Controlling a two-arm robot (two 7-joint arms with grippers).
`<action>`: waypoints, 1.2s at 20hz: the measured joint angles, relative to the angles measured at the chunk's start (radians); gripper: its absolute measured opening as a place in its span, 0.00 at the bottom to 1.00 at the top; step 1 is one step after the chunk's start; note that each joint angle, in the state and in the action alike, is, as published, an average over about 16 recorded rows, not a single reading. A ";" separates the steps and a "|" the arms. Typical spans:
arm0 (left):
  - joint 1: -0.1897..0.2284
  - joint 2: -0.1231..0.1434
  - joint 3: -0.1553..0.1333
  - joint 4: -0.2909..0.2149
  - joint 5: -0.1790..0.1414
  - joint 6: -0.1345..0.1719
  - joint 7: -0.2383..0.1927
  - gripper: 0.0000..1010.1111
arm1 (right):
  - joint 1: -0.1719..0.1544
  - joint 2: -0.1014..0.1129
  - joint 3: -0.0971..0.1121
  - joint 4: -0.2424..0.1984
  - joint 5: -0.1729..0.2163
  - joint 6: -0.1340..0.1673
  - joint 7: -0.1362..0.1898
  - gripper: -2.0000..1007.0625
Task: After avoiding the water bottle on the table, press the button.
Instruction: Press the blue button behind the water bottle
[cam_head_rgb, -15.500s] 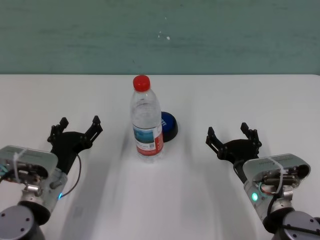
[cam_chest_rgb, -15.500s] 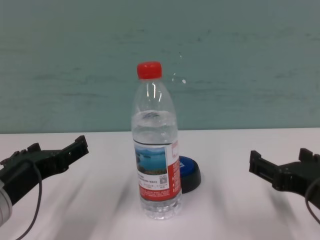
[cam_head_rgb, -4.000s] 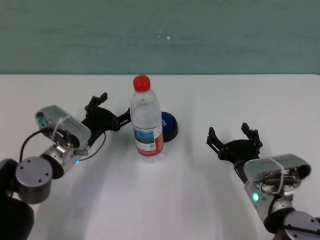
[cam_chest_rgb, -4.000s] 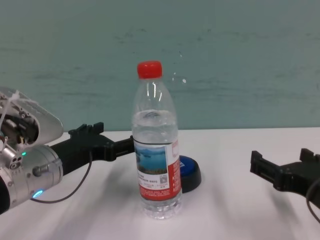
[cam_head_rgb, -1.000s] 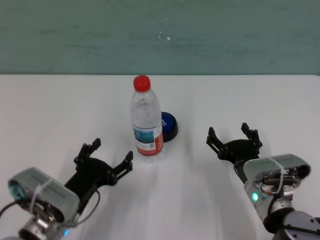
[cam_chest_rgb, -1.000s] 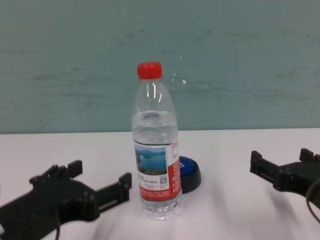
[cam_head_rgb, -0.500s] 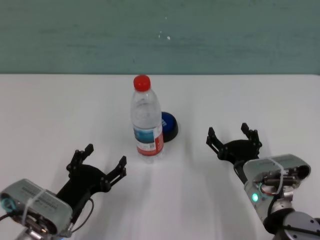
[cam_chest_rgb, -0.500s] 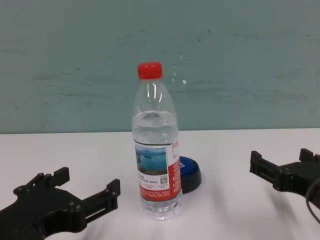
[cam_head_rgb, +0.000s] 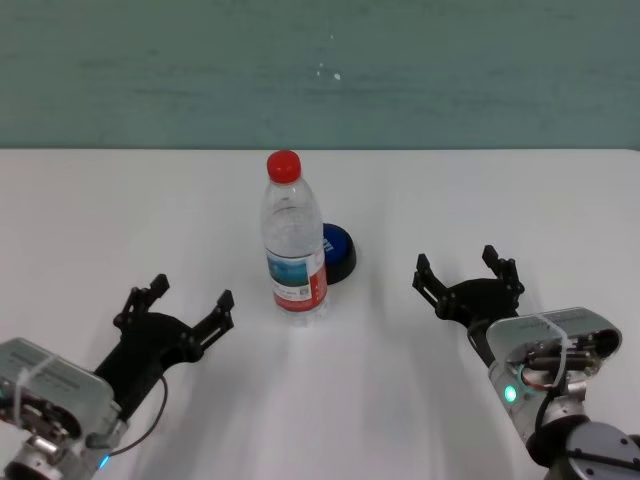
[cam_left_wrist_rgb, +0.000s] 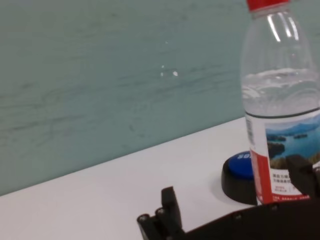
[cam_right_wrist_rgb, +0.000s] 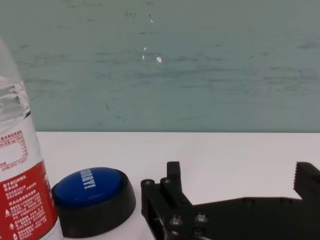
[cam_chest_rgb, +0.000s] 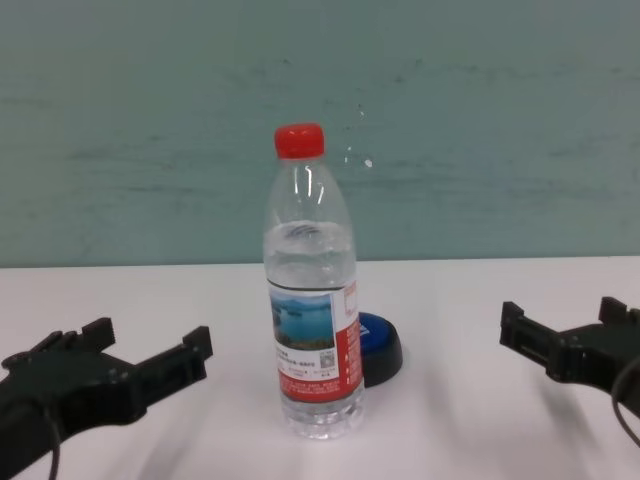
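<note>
Water bottle stands upright on the counter, roughly centre, red cap on. The button sits just behind the bottle and a bit to my right, blue dome up, black base touching or nearly touching the bottle's foot; from the chest view it is half hidden behind the label.

My left hand is low over the near-left part of the counter, fingers spread wide, nothing between them. It points forward and toward the bottle. The bottle is ahead of it and to its right, clearly apart, no contact. The button is farther off again, past the bottle, so the bottle stands between this hand and the button. The left wrist view shows the same: bottle in front, button peeking out beside its base, one black finger low in frame.

My right hand is parked on the near-right side, fingers also spread, holding nothing. The button lies ahead of it and to its left with bare counter between; no bottle in that line. In the right wrist view the button is plain to see, white lettering on the dome, the bottle's red label right beside it.

Green wall behind the counter's far edge.
</note>
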 joint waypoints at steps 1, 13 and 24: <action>-0.003 0.000 -0.002 0.002 -0.005 0.002 0.000 0.99 | 0.000 0.000 0.000 0.000 0.000 0.000 0.000 1.00; -0.023 0.000 0.003 0.027 0.008 0.010 0.015 0.99 | 0.000 0.000 0.000 0.000 0.000 0.000 0.000 1.00; -0.025 0.000 0.007 0.032 0.023 0.009 0.023 0.99 | 0.000 0.000 0.000 0.000 0.000 0.000 0.000 1.00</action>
